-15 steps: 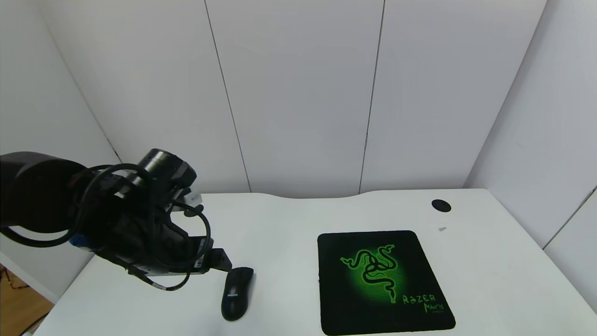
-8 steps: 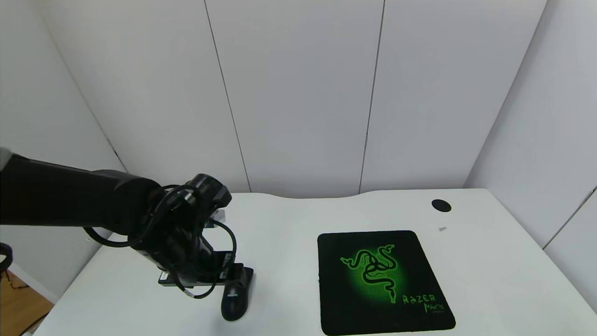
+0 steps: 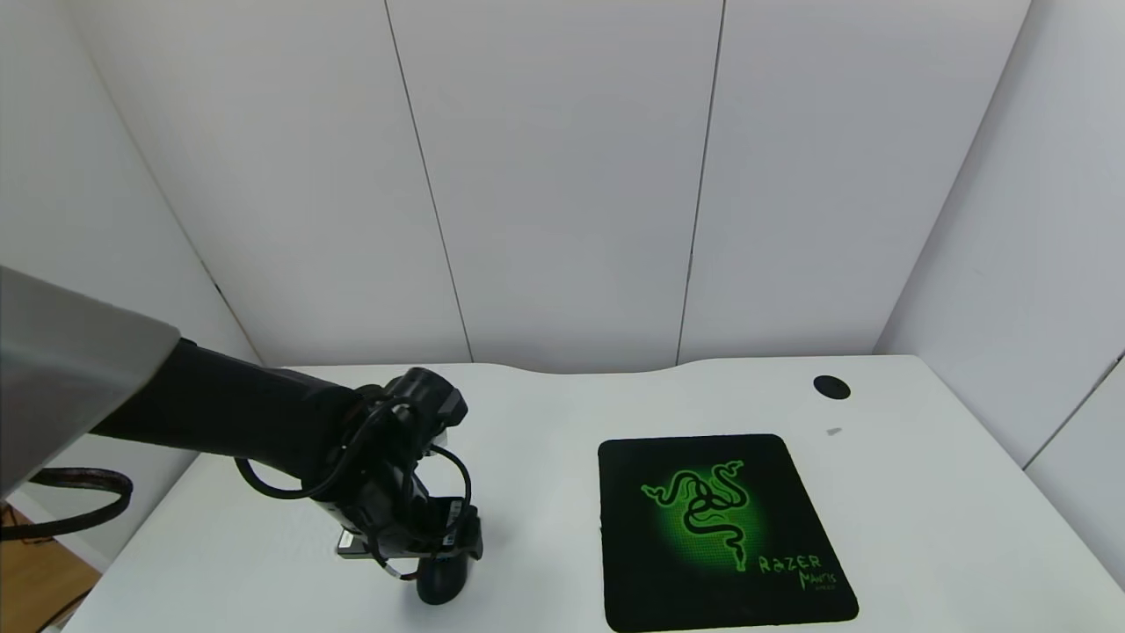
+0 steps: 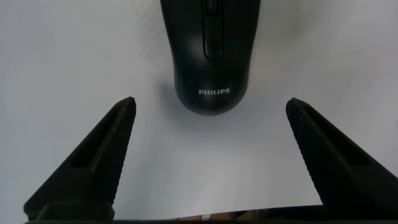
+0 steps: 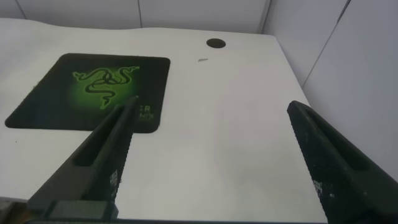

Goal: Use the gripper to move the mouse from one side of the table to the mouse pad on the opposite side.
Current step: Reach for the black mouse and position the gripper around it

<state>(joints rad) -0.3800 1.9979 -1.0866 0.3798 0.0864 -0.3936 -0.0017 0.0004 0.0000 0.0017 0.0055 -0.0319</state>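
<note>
The black mouse [image 3: 442,584] lies on the white table [image 3: 545,440] at the front left, its far half hidden under my left gripper [image 3: 437,547]. In the left wrist view the mouse [image 4: 210,56] shows its white logo just ahead of the left gripper [image 4: 211,104], which is open. Its two fingers stand wide apart, and the mouse is ahead of their tips, not between them. The black mouse pad [image 3: 716,527] with the green logo lies at the front right. My right gripper [image 5: 214,106] is open and empty above the table's right side, with the mouse pad [image 5: 81,93] beyond it.
A round black cable hole [image 3: 831,387] sits at the back right of the table and also shows in the right wrist view [image 5: 216,43]. White wall panels close the back and both sides. Bare table lies between mouse and pad.
My left arm has swung right and down over the table, and its gripper now covers the far part of the mouse. The mouse and the pad have not moved.
</note>
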